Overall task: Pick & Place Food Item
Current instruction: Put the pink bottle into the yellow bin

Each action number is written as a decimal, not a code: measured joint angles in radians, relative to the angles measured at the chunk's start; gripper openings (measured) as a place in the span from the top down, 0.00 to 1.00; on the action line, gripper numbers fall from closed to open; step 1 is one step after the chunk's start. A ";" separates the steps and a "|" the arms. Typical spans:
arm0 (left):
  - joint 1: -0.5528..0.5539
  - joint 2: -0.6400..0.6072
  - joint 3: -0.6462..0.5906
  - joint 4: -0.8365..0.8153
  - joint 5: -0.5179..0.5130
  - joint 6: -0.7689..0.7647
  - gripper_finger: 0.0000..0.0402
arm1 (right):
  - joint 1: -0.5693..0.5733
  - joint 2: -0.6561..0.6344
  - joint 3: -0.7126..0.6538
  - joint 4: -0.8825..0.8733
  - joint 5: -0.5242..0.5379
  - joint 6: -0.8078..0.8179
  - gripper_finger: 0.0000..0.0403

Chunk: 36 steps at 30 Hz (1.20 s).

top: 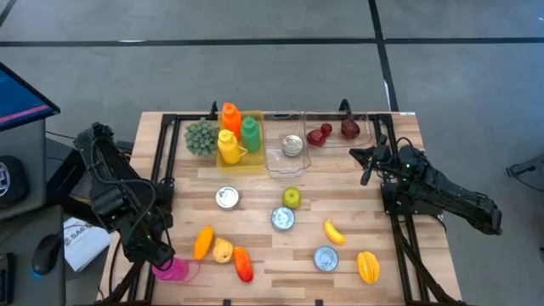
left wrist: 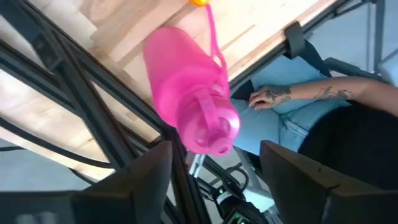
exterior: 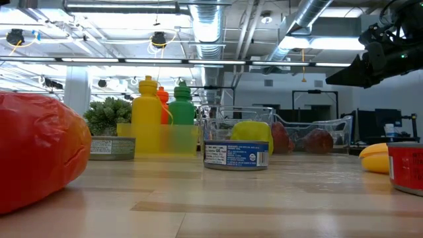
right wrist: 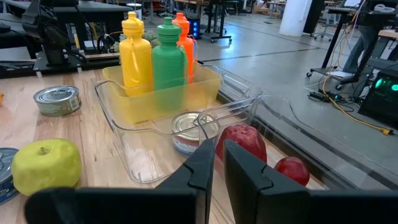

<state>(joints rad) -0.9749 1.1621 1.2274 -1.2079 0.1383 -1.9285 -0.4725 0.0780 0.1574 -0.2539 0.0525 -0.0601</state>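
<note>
From the high view I am seeing the left gripper (top: 164,257) sitting at the near left corner of the counter (top: 255,191), right beside a pink bottle (top: 172,269) that is lying at the counter's edge, while the right gripper (top: 367,157) is hovering near the far right, beside two clear trays (top: 274,161). A yellow bin (top: 242,161) at the far side is holding a yellow bottle (top: 228,146), a green bottle (top: 249,133) and an orange bottle (top: 229,116). From the low view I am looking level past a red item (exterior: 36,149) close to the lens toward a labelled can (exterior: 236,154), with the right arm hanging at the upper right. In the left wrist view I am seeing the left gripper's fingers (left wrist: 149,180) standing apart, the pink bottle lying just ahead of them and not clamped; a person's hand (left wrist: 268,98) is showing beyond the counter's edge. In the right wrist view the right gripper's fingers (right wrist: 199,171) are pressed nearly together on nothing, facing a tray that is holding a can (right wrist: 194,129), with red fruit (right wrist: 241,142) in the tray beside it and a green apple (right wrist: 45,165) on the wood.
</note>
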 joint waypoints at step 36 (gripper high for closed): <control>-0.002 0.088 -0.053 0.126 0.053 -0.022 0.35 | 0.000 0.000 0.000 0.000 0.000 0.000 0.92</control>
<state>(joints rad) -0.9768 1.2503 1.1744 -1.0818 0.1909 -1.9500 -0.4725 0.0780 0.1574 -0.2539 0.0521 -0.0597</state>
